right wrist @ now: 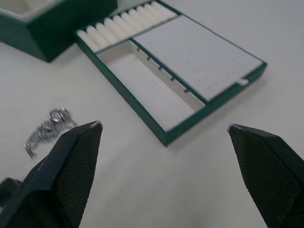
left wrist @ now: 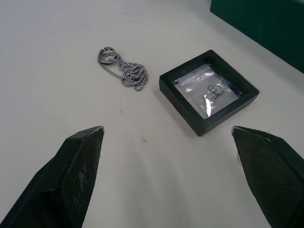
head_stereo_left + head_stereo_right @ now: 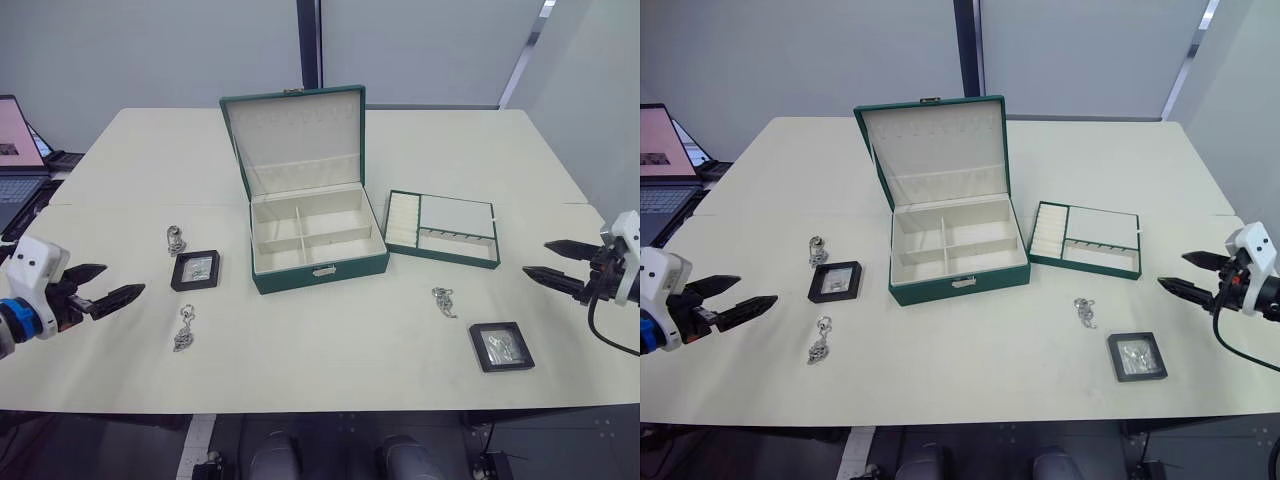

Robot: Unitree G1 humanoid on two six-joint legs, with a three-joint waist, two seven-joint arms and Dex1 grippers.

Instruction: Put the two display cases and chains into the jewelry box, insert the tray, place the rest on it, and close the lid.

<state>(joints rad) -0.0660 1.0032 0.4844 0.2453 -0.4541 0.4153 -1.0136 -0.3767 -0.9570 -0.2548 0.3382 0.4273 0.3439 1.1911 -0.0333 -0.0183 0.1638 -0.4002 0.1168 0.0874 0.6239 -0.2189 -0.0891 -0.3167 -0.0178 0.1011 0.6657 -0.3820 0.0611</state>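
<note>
Nearest the camera, two black display cases lie flat on the table (image 3: pixel 120 150), one near each gripper. The left gripper (image 3: pixel 108 290) hovers just above the table's near left part, its fingers spread wide and empty. Straight ahead of its tips sits the left display case (image 3: pixel 195 270), with bare tabletop between the two. One chain (image 3: pixel 184 331) lies just inboard of this gripper, nearer the front edge than the case; another chain (image 3: pixel 176 240) lies just beyond the case, away from the box. Farther out past the case stands the jewelry box (image 3: pixel 318 240), its lid (image 3: pixel 293 135) raised upright at the back and its cream compartments bare.

The right gripper (image 3: pixel 548 262) hangs at the table's right edge, fingers parted and holding nothing. Ahead of it and slightly farther back rests the tray (image 3: pixel 443 228), just beside the box's right wall with a narrow gap between them; its ring rolls face the box. A third chain (image 3: pixel 444 300) lies inboard of this gripper on open surface, and the right display case (image 3: pixel 501 346) sits nearer the front edge, close to the rim. Wide bare tabletop stretches between both grippers along the front, and behind the box toward the far edge. A laptop (image 3: pixel 18 150) sits off the far left corner.
</note>
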